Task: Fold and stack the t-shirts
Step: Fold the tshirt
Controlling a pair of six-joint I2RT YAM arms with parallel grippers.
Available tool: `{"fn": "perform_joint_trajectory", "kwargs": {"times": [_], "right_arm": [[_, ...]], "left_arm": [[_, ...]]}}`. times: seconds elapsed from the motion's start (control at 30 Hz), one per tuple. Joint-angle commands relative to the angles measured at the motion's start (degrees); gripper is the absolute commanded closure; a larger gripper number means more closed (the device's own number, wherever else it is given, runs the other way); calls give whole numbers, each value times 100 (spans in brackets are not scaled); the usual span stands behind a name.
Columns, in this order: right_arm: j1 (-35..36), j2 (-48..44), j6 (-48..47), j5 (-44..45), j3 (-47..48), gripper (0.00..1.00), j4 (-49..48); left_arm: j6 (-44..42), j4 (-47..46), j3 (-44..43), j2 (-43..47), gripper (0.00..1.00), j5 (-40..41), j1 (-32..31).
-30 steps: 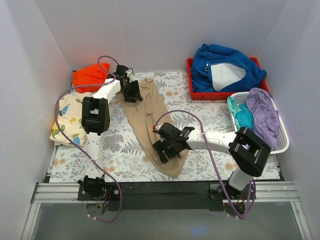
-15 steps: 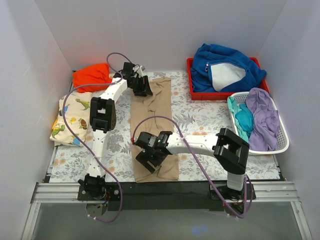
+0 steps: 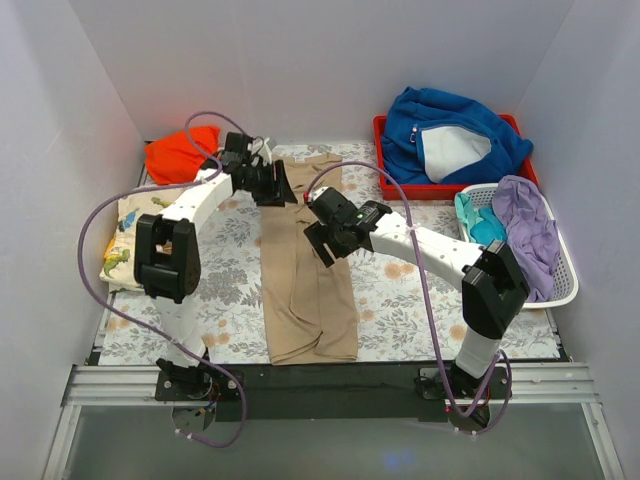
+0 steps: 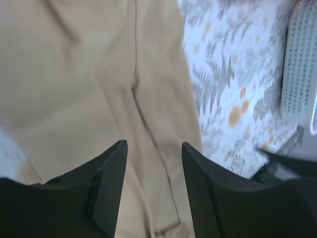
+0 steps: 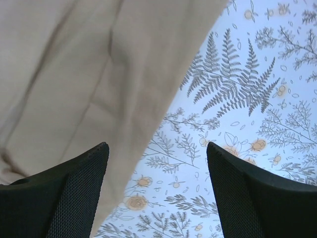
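Left hand [image 3: 272,183] first: the fingers are partly spread and raised over the far part of the tan t-shirt [image 3: 305,290]. My left wrist view shows tan cloth running through the gap, but I can't tell if any of it is nipped. Right hand [image 3: 323,243] is spread wide and holds nothing. In its wrist view the shirt's right edge cuts slantwise between the two fingers, cloth on one side and bare fern-print surface [image 3: 400,300] on the other. So it hangs over that right edge, somewhat far of the middle.

The tan shirt is already narrowed to a long strip lying flat on the surface, left of centre. Its long axis runs near to far, almost straight away from the arm bases. The far end is under the left hand and the near end lies free, close to the front edge. I can't tell which end is collar and which is hem. A seam runs lengthwise in the left wrist view and that's all I get.

My read is that the next fold goes along that axis, end over end. The left hand owns the far end, and the right hand is the closer one to the free near end, which lies toward the bases from it.

The other shirts are at far left, well apart from the strip: the orange t-shirt [image 3: 180,150] in the corner, and the dinosaur t-shirt [image 3: 140,235] just near of it. I judge the stack goes there.

Blue fleece [image 3: 450,140] sits in the red tray [image 3: 380,160] at far right, and the white basket [image 3: 565,290] of clothes is near of it. I'm not touching either.
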State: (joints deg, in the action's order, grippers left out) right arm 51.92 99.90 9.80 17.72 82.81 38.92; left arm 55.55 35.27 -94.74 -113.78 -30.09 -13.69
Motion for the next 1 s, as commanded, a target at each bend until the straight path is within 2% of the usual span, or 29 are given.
{"fn": "perform_joint_trajectory", "kwargs": {"times": [0.0,0.03,0.17,0.3,0.5,0.57,0.8,0.97], "right_arm": [[-217,144,-207,6,-273,15,-182],[-278,118,-224,-66,-387,15,-409],[-543,-14,-155,-751,-862,15,-912],[-569,-6,-137,-1234,-810,16,-1096],[-569,74,-93,-1727,-643,17,-1211],[-560,30,-84,-2147,-695,17,-1255],[-569,-330,66,-2413,-1082,17,-1413],[-569,-559,188,-2422,-1337,18,-1422]], "left_arm": [[429,-237,1700,1013,54,-445,-115],[509,-300,2113,1572,54,-419,-151],[878,-301,3703,2841,53,-243,-335],[1449,-169,4549,3782,53,-261,-905],[2275,-46,5316,4750,54,-480,-1407],[2468,181,5553,4960,54,-498,-1557],[2890,1069,6116,5989,55,-16,-2031],[3120,1193,6406,6465,53,564,-2120]]}}
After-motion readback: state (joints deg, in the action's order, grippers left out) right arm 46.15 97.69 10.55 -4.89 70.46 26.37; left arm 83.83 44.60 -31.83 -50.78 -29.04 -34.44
